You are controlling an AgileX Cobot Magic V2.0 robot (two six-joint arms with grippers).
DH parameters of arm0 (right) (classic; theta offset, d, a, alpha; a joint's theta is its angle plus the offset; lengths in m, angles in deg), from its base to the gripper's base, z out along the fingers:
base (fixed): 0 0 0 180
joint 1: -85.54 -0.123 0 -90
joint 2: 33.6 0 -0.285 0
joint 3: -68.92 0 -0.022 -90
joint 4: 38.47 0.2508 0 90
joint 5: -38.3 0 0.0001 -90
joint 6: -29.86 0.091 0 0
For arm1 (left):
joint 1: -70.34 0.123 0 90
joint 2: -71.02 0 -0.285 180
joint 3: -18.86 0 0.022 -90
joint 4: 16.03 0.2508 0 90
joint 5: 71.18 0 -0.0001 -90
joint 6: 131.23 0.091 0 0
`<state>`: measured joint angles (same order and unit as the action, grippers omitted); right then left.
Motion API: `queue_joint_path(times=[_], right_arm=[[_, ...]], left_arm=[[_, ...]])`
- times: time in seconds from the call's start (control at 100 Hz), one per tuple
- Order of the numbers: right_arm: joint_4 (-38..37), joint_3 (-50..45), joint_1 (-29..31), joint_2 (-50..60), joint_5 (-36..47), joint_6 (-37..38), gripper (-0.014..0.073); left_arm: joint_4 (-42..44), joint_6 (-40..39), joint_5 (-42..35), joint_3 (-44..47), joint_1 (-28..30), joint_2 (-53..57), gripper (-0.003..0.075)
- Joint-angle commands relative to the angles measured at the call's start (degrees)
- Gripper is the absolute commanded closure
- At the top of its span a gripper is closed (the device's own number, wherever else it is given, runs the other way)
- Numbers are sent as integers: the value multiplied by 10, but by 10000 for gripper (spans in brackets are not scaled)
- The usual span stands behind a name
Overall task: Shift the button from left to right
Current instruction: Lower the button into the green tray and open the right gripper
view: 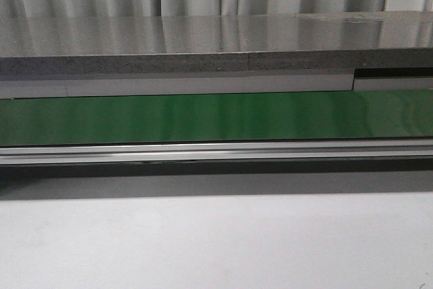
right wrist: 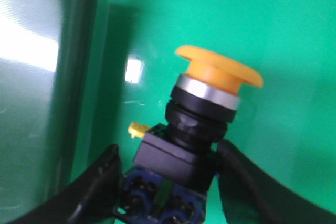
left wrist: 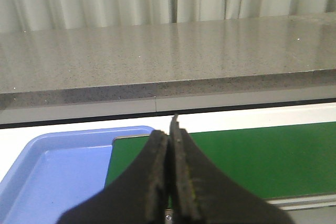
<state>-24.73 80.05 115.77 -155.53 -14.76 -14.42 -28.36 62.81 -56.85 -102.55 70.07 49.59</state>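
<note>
while the right gripper (right wrist: pixel 167 182) clamps the button's (right wrist: pixel 197 124) black base over the green belt (right wrist: pixel 294 35), yellow cap tilted, the left gripper (left wrist: pixel 170 145) hovers pressed closed. blue tray (left wrist: pixel 58 166) sits beside it.

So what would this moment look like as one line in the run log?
right claw: shut on button, over green belt | left claw: shut, empty, by blue tray | front view: no arms
</note>
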Motion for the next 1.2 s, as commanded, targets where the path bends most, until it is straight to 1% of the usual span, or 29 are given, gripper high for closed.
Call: queue_joint_path(times=[0.0,0.23,0.29,0.34,0.49,0.54,0.83,1.03,1.1,1.19], right_arm=[[12,18,4,23,10,-6,398],[11,18,4,7,-2,-6,398],[11,18,4,7,2,-6,385],[11,19,4,7,1,-6,351],[6,19,4,7,1,-6,179],[2,19,4,7,1,-6,149],[-4,19,4,10,1,-1,146],[-4,19,4,38,22,11,146],[1,19,4,53,33,19,146],[26,19,4,74,43,21,146]], left_arm=[[-6,0,-48,-15,-4,-6,740],[-6,0,-48,-15,-4,-6,740],[-6,0,-48,-15,-4,-6,740],[-6,0,-48,-15,-4,-6,740],[-6,0,-48,-15,-4,-6,740],[-6,0,-48,-15,-4,-6,740],[-6,0,-48,-15,-4,-6,740],[-6,0,-48,-15,-4,-6,740],[-6,0,-48,-15,-4,-6,740],[-6,0,-48,-15,-4,-6,740]])
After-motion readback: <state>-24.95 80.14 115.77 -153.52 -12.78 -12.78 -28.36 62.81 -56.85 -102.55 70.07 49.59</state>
